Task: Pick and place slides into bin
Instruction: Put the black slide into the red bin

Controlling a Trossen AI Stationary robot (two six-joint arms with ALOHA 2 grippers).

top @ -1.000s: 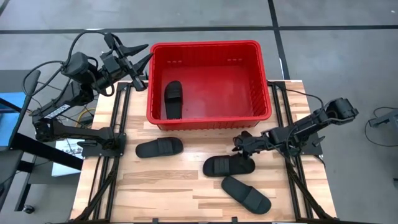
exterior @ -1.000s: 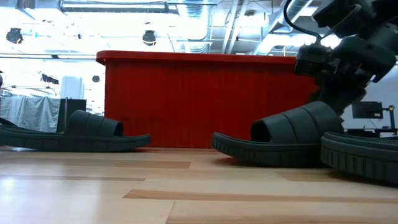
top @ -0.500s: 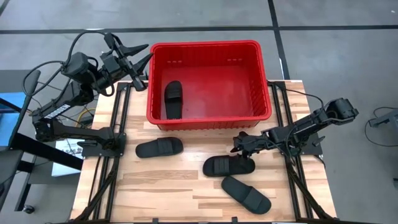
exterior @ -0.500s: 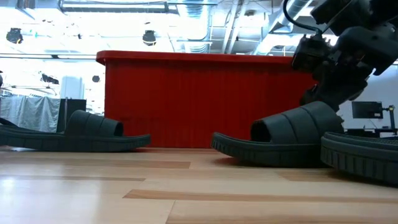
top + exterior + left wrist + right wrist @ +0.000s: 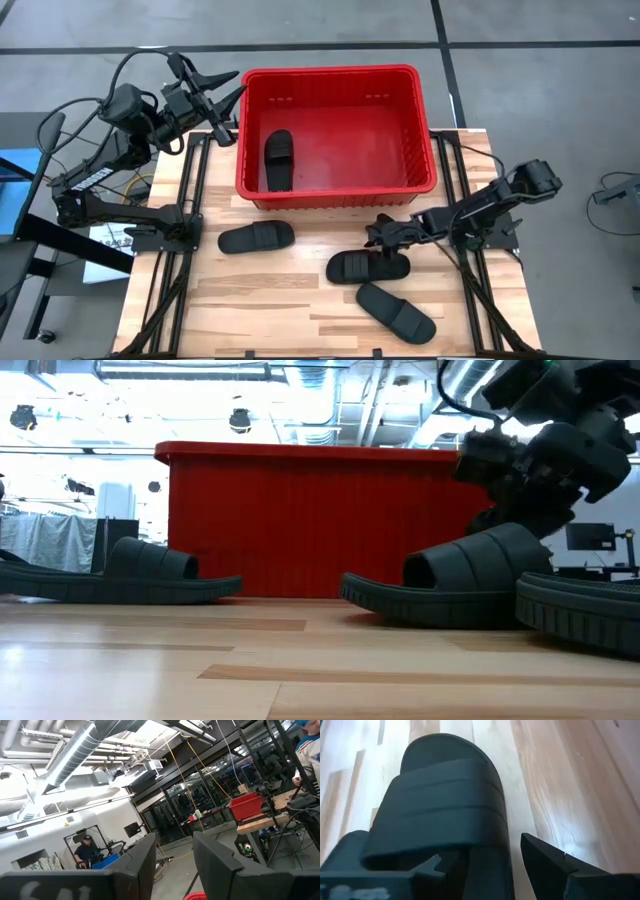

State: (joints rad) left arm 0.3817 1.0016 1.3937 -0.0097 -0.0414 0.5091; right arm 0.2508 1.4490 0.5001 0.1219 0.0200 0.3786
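Since a second before, your right hand [image 5: 378, 237] slid a little farther toward the worktop's middle, while the left arm and all four slides kept their places. Your right hand hung low just behind the strap of the middle slide [image 5: 366, 266], which lay flat on the worktop [image 5: 290, 300] just in front of the bin [image 5: 420, 130]. In the right wrist view its fingers [image 5: 555, 865] stood part open, one on each side of that slide's side edge, closed on nothing. You had one slide in the bin [image 5: 278, 158], lying against the bin's left wall. Another slide [image 5: 256, 237] sat on the worktop in front of the bin's left corner. A fourth slide [image 5: 396, 311] lay angled just beside the middle one, nearer the front edge. Your left hand [image 5: 222, 95] waited in the air off the bin's left rear corner, fingers partly open and empty.
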